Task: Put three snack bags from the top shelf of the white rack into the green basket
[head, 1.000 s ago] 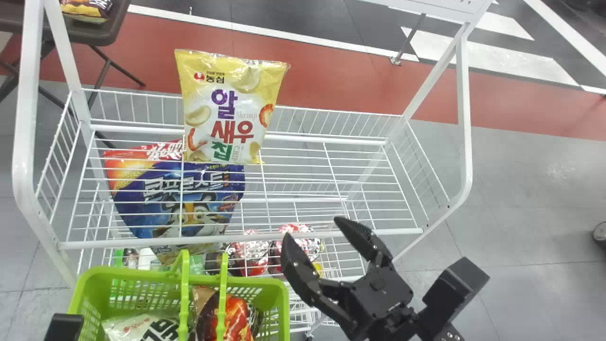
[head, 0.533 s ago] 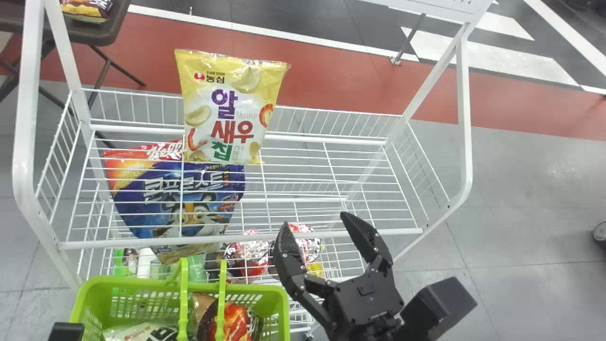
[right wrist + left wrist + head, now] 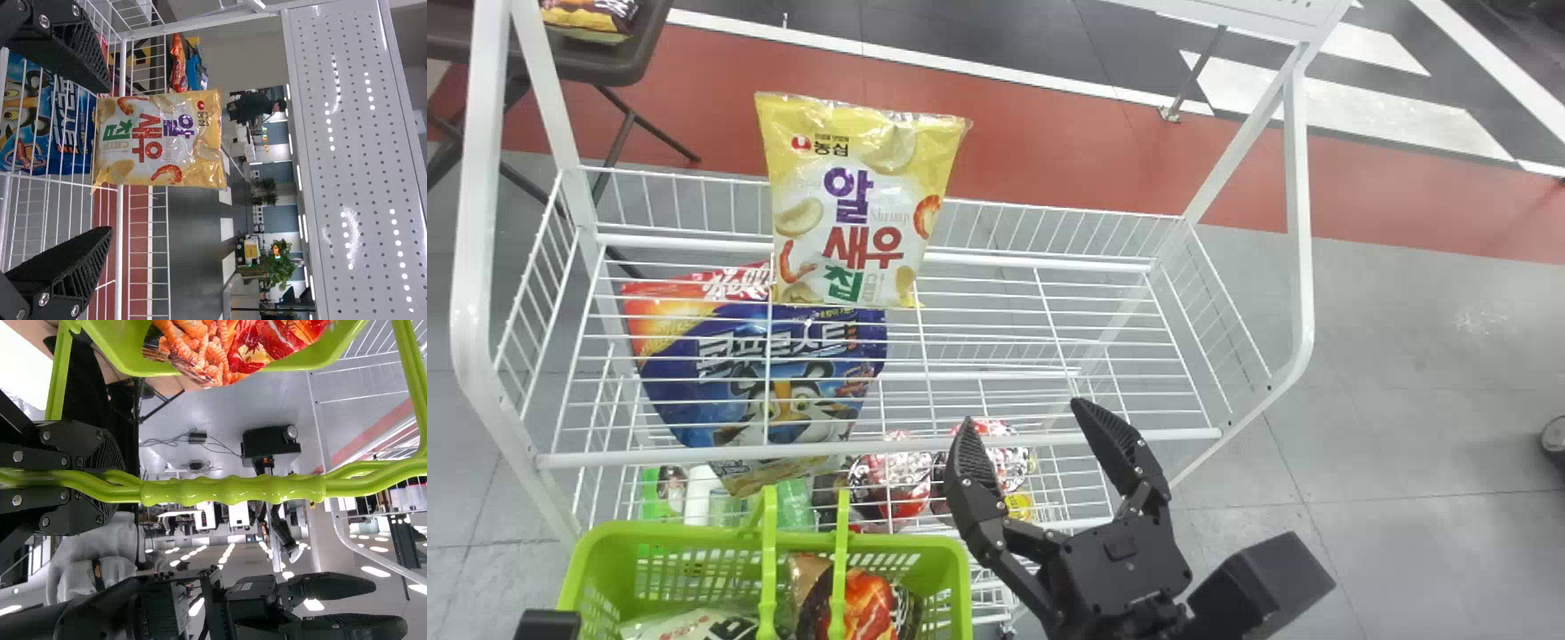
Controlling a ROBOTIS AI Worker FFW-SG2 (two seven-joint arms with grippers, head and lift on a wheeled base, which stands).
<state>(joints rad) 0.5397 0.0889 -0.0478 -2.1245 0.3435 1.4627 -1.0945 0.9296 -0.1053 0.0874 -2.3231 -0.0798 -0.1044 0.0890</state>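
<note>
You have your right gripper's jaws spread wide, with the yellow snack bag upright on the white rack ahead and left of them, while your left gripper has its jaws closed around the handles of the green basket.

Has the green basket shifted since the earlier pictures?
Yes, slightly toward the robot's side: in the head view the green basket's far rim now sits lower, leaving a wider gap to the white rack's front rail.
</note>
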